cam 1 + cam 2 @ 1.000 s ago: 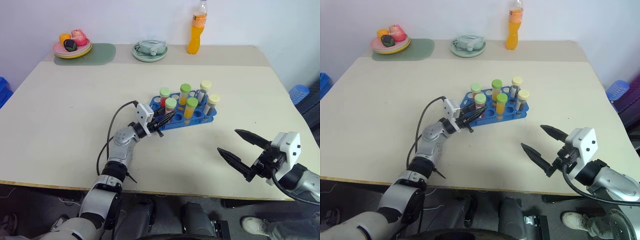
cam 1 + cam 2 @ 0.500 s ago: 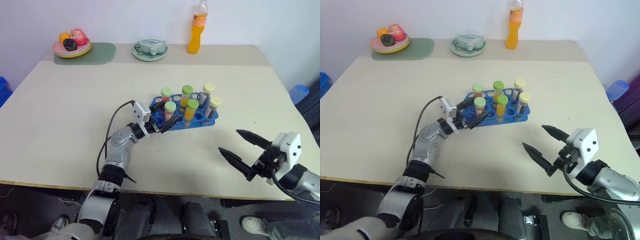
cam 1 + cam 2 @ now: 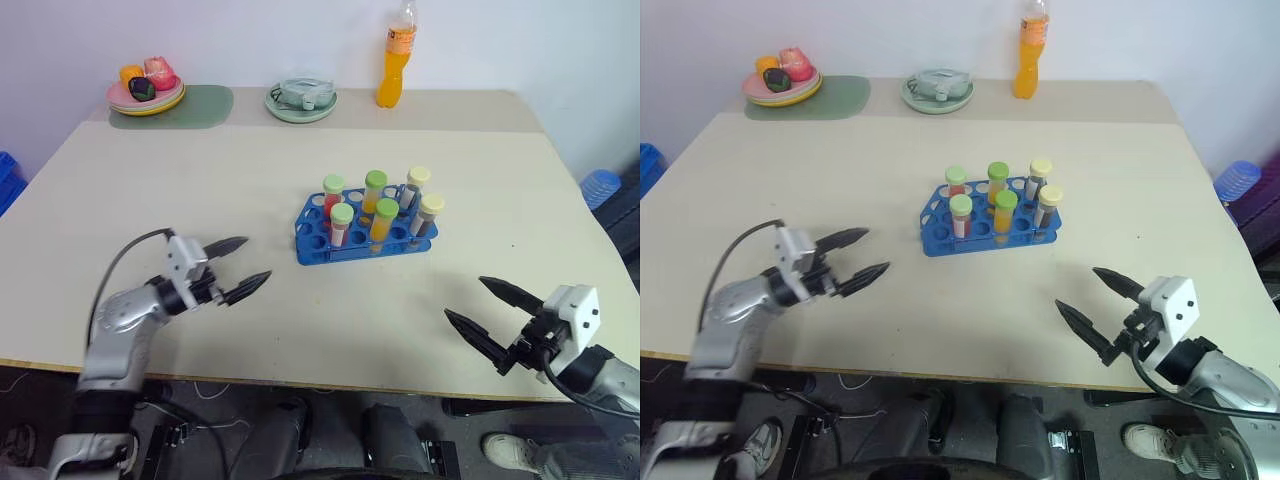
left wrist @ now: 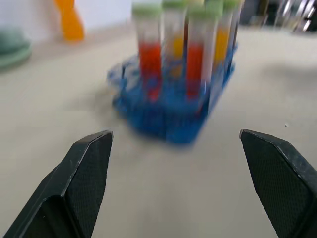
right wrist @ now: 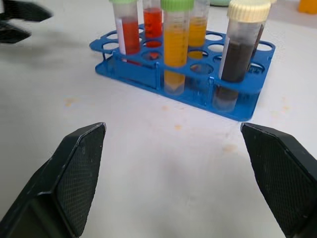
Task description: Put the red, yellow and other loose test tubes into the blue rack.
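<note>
The blue rack (image 3: 313,216) stands mid-table with several capped test tubes upright in it: red ones (image 3: 341,224) on its left, yellow-orange ones (image 3: 384,222) in the middle, dark brown ones (image 3: 427,214) with cream caps on its right. No tube lies loose on the table. My left gripper (image 3: 257,258) hovers open and empty, well to the left of the rack, and its wrist view looks at the rack (image 4: 168,116). My right gripper (image 3: 465,297) is open and empty near the table's front right edge, facing the rack (image 5: 124,62).
Along the far edge stand an orange drink bottle (image 3: 393,62), a green-rimmed plate (image 3: 302,100) and a plate of fruit (image 3: 145,93) on a green mat (image 3: 200,105). A blue water jug sits beyond the table's right side.
My left gripper opened at the rack's front left, by a red tube, then drew back far to the left and nearer the front edge. The right gripper sank slightly.
</note>
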Robot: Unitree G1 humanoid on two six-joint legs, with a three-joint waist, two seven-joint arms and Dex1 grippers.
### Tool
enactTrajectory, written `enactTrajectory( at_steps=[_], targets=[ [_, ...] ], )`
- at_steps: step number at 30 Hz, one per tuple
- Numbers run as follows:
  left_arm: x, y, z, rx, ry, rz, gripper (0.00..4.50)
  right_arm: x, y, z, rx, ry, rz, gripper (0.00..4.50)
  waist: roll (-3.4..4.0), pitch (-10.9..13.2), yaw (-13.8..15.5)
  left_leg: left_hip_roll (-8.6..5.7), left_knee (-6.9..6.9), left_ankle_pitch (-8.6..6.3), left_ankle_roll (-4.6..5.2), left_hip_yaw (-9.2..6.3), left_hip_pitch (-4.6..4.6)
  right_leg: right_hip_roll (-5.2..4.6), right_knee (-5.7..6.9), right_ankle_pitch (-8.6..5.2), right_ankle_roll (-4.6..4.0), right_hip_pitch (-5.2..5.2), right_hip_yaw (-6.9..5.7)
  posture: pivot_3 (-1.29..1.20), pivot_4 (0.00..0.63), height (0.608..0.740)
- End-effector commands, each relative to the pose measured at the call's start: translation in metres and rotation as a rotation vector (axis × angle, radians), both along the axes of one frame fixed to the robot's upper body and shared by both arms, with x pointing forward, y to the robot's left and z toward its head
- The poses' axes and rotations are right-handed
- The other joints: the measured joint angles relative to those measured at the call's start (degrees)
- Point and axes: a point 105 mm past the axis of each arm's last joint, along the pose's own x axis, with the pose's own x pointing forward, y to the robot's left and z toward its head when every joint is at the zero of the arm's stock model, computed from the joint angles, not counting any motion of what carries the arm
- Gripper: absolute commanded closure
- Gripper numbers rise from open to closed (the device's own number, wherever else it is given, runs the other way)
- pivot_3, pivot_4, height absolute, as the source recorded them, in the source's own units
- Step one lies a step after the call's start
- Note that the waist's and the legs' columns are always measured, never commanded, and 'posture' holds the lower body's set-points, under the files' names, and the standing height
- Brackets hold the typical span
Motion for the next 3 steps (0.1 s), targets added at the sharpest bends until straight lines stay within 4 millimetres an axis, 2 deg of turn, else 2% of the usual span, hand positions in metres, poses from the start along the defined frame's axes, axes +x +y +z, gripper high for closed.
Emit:
enactTrajectory(
  at_steps=[1, 3],
  targets=[
    [-0.0066, 0.0081, 0.0164, 0.01, -0.027, 0.008, 0.32, -0.0044, -0.0081, 0.0082, -0.02, -0.045, -0.01, 0.0, 0.02, 0.0, 0.2, 0.0, 0.0, 0.0, 0.0, 0.0, 0.01, 0.0, -0.01, -0.02, -0.03, 0.03, 0.01, 0.0, 0.15, 0.74],
    [-0.0057, 0.0113, 0.0172, 0.032, -0.01, 0.015, 0.32, -0.0054, -0.0106, 0.0074, -0.022, -0.043, -0.012, 0.0, 0.02, 0.0, 0.4, 0.0, 0.0, -0.01, -0.01, 0.0, 0.01, -0.01, 0.0, -0.03, -0.05, 0.03, 0.02, 0.0, 0.15, 0.74]
  ],
)
